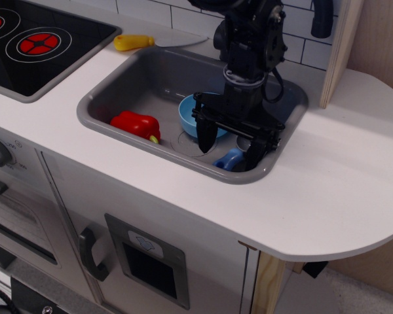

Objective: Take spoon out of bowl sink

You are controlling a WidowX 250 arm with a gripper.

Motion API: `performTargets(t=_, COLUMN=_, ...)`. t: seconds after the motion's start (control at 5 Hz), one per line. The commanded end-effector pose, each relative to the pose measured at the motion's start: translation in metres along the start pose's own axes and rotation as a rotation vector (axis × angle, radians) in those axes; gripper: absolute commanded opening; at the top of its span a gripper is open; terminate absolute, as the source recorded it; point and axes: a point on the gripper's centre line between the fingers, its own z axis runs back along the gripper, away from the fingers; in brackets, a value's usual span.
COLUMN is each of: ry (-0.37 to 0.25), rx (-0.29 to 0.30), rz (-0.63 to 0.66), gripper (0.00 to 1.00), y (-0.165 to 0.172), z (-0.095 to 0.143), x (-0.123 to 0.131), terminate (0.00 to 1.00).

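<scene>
Gripper (230,148) hanging inside sink (111,98), jaws spread wide, gripping nothing. Spoon (228,159) lying on sink floor between fingers, outside bowl (189,116), close to front right corner and front wall. Right finger sitting near that corner, little clearance. Bowl resting behind gripper, partly hidden by it. Pepper (136,125) lying left, well apart. Knife (135,42) lying on counter (340,176) behind sink rim.

A white desk (340,176) curved round at the right; a black hob (33,46) with red rings sat far left; white wall tiles (301,46) ran behind; a pale wooden post (337,52) stood far right; cabinet doors (118,242) with dark handles faced near.
</scene>
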Motion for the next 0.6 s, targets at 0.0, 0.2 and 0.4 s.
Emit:
performTargets(t=0.0, ry=-0.175, rx=-0.062, rz=0.109, gripper=1.00, y=0.0420, z=0.0706, x=0.0085, terminate=0.00)
performTargets(t=0.2, ry=-0.190, rx=-0.066, rz=0.133, gripper=1.00, y=0.0455, z=0.0798, x=0.0112, terminate=0.00)
performTargets(t=0.4, ry=-0.190, rx=-0.066, rz=0.133, gripper=1.00, y=0.0455, z=0.0798, x=0.0112, terminate=1.00)
